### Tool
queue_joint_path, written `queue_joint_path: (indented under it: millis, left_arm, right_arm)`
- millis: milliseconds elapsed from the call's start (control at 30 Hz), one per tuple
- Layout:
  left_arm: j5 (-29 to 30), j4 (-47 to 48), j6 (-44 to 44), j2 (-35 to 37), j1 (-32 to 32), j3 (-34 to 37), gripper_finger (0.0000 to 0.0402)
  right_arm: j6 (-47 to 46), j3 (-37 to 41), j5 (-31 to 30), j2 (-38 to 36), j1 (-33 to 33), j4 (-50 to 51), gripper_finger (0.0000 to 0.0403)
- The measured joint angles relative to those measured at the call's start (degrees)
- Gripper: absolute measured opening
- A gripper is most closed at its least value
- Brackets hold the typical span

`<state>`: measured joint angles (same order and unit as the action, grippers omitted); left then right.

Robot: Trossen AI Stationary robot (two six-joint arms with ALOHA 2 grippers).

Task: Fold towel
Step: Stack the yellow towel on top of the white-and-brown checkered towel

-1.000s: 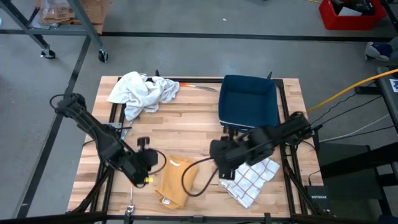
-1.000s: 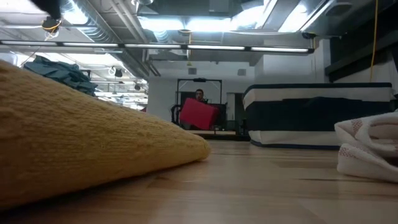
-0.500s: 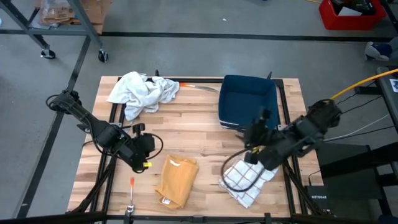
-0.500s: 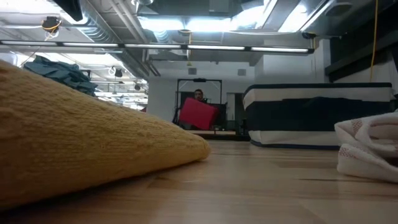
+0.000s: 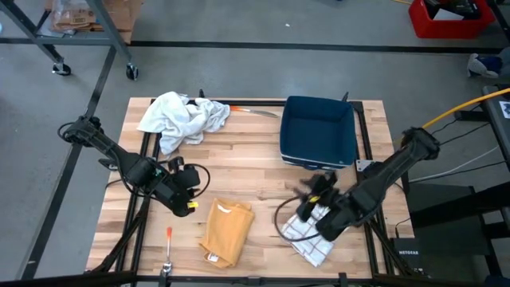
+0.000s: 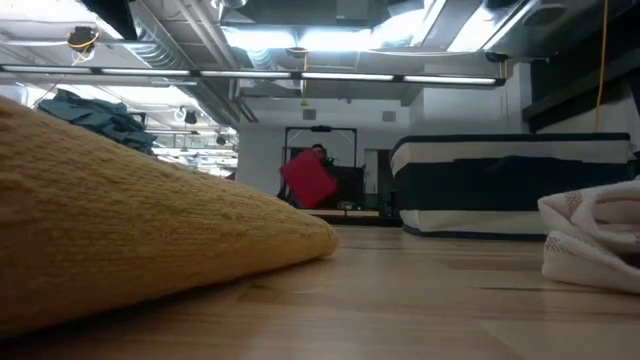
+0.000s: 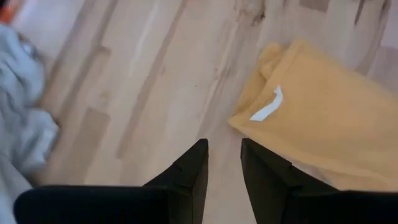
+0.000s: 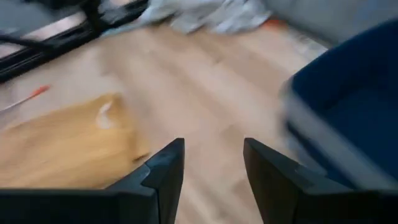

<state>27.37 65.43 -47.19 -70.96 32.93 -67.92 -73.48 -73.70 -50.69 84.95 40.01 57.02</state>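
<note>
A folded yellow towel [image 5: 225, 233] lies flat on the wooden table near its front edge; it also shows as the yellow towel [image 7: 317, 118] in the left wrist view, with a white label [image 7: 267, 106]. My left gripper [image 5: 194, 201] hovers just left of it, open [image 7: 221, 165], with nothing between its fingers. A white checked towel [image 5: 319, 233] lies bunched at the near right. My right gripper [image 5: 307, 199] hangs over its far left part, open [image 8: 211, 162] and touching nothing. A crumpled white towel [image 5: 182, 118] lies at the far left.
A dark blue bin [image 5: 319, 130] stands at the far right of the table. An orange-handled tool [image 5: 169, 235] lies near the front left edge. Bare wood lies between the towels in the middle. In the low view a person with a red thing [image 6: 308, 178] shows far behind the table.
My right gripper has swung from beside the yellow towel toward the table's right edge, then come down over the checked towel, rolling its wrist. My left gripper has drawn a little away from the yellow towel toward the far edge. The towels lie as before.
</note>
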Motion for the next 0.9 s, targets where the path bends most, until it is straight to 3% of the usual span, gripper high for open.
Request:
queue_joint_path:
  millis: [167,367,600,900]
  left_arm:
    - [-2.27,-0.03,-5.72,-0.04,0.09,0.00,0.0088]
    - [-2.35,-0.10,-9.49,-0.26,0.89,0.00,0.0088]
    - [-2.49,-0.15,-14.20,-3.46,2.62,0.00,0.0088]
    - [-5.27,-2.02,-29.09,-10.40,4.27,0.01,0.0088]
  right_arm:
    - [0.49,5.02,6.18,3.32,-0.31,-21.76,0.0170]
    - [0.59,5.20,9.82,8.31,-0.31,-36.70,0.0170]
    - [0.38,5.19,10.25,12.88,-0.53,-43.34,0.0170]
    - [0.22,5.19,13.76,17.87,-1.63,-54.29,0.0170]
